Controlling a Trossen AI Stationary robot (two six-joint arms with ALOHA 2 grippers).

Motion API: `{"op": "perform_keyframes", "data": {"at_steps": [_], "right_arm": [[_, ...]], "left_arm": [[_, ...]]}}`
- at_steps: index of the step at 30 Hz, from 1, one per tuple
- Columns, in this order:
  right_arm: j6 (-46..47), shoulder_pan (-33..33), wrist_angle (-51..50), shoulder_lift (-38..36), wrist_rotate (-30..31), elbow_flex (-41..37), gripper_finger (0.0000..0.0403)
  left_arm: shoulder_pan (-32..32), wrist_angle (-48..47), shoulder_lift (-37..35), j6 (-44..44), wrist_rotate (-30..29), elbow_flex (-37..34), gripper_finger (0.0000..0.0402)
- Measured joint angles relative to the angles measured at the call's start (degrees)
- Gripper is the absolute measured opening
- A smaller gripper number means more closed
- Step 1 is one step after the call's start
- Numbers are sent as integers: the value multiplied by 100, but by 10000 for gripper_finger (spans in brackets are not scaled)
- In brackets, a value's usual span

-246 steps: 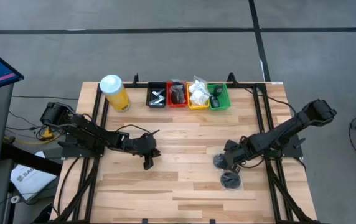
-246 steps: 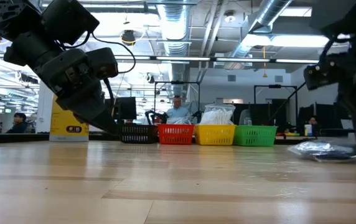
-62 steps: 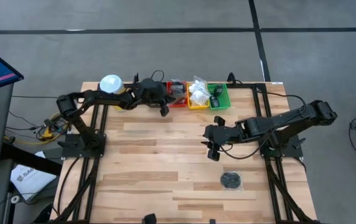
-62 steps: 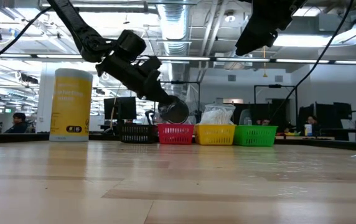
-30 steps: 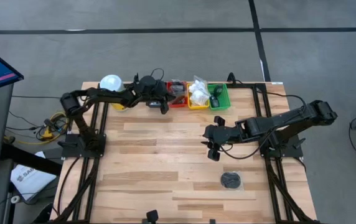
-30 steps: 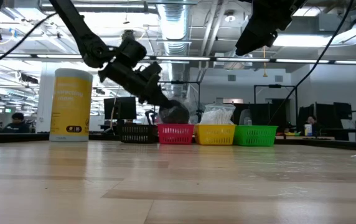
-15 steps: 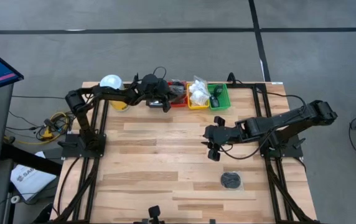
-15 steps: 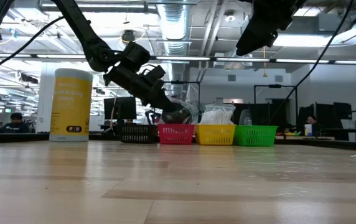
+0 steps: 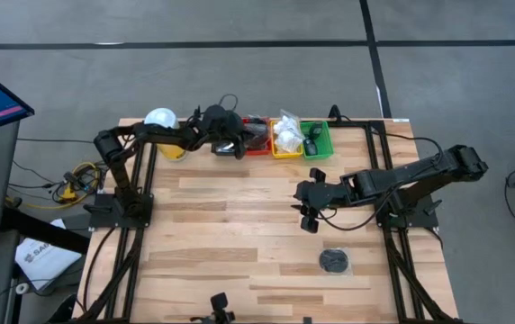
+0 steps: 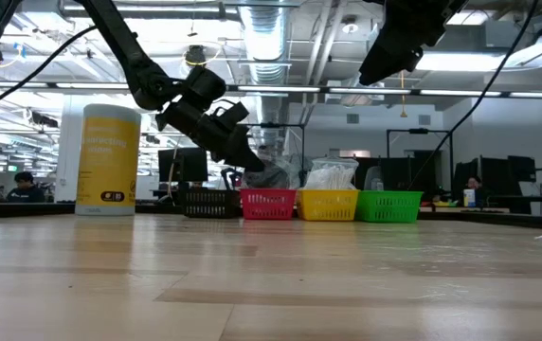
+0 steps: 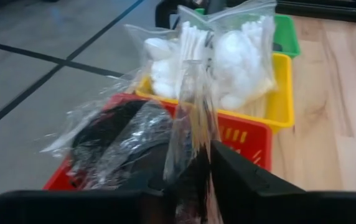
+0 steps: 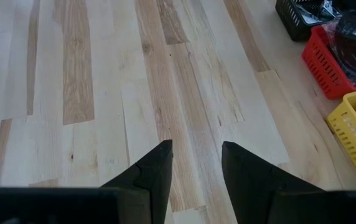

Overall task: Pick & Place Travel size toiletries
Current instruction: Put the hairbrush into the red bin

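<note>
High view shows the left gripper (image 9: 229, 147) over the row of 4 small trays at the far edge of the wooden table (image 9: 239, 234). Left wrist view shows its 2 dark fingers (image 11: 240, 177) pinching the shiny edge of a clear crinkly bag (image 11: 190, 118), which hangs over the red tray (image 11: 243, 137). That tray has a grid wall and already holds bagged flat black discs (image 11: 112, 134). Next to it, the yellow tray (image 11: 277, 93) is full of white cotton balls and swabs in clear bags, and the green tray (image 11: 287, 34) sits past that. The black tray (image 9: 227, 135) is mostly under the arm. The tall round yellow canister (image 10: 106, 156) with a white lid stands left of the trays. The right gripper (image 9: 308, 214) hangs above the middle of the table, its 2 fingers apart and holding nothing. One more round black disc (image 9: 333, 261) in a clear bag lies flat on the pale planks near the front, well apart from both grippers. Low view looks into a big office with ceiling pipes, desks and people sitting far away.
</note>
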Motion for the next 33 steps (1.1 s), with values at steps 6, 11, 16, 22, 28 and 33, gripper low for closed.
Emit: {"op": "perform_keyframes", "data": {"at_steps": [6,11,16,22,28,33], "right_arm": [[-16,0,2,0,0,0,129],[-17,0,4,0,0,0,129],[-17,-2,4,0,0,0,129],[-17,-2,9,0,0,-4,129],[-14,-14,137,0,2,-226,129],[-15,-13,153,0,2,-247,129]], "left_arm": [[8,-1,0,-10,-2,0,125],[7,10,0,-28,-3,0,172],[-11,190,0,-30,-261,0,201],[-9,440,-4,-178,-695,-1,207],[-81,437,-4,-176,-693,-2,192],[-172,196,-6,-172,-578,-2,179]]}}
